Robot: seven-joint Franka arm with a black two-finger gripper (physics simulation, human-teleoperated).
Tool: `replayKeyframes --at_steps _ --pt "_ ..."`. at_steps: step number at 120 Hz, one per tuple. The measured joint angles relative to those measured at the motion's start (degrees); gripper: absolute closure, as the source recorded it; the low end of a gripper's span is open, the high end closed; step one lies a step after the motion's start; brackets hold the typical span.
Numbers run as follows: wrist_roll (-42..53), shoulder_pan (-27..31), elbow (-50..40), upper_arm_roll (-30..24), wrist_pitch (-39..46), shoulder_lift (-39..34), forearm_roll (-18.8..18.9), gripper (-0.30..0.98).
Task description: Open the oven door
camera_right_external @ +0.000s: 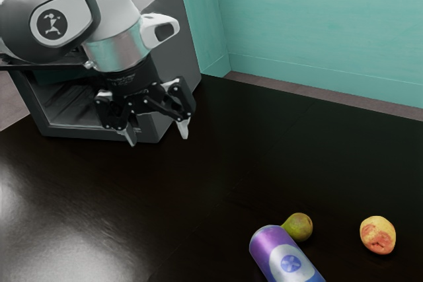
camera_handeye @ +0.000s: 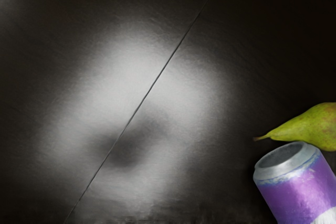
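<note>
In the exterior view, my gripper [camera_right_external: 158, 137] hangs open in front of the oven [camera_right_external: 178, 44], its fingertips spread apart with nothing between them. The grey oven stands at the upper left, partly hidden by the arm. Its front opening [camera_right_external: 69, 102] is uncovered and shows the dark inside. A dark flat panel [camera_right_external: 39, 67] juts out level at the top of that opening, running behind the arm; it looks like the raised door, though much of it is hidden.
A purple can [camera_right_external: 276, 250] lies near the table's front edge, beside a green pear [camera_right_external: 301, 227]. A yellow-red fruit [camera_right_external: 378, 235] sits farther right. The wrist view shows the can [camera_handeye: 296, 187], the pear [camera_handeye: 310, 127] and the dark tabletop [camera_handeye: 210, 35]. A teal wall stands behind.
</note>
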Motion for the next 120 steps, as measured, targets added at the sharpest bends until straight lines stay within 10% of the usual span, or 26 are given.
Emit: replayKeyframes --at_steps 19,50,120 --pt "-2.59 -0.12 -3.93 3.80 3.96 -3.06 -0.93 0.00" --pt "-5.68 26.25 -4.33 11.09 22.90 -1.52 -4.41 0.00" --pt "-16.92 29.69 -1.34 11.08 43.56 11.00 -19.98 0.00"
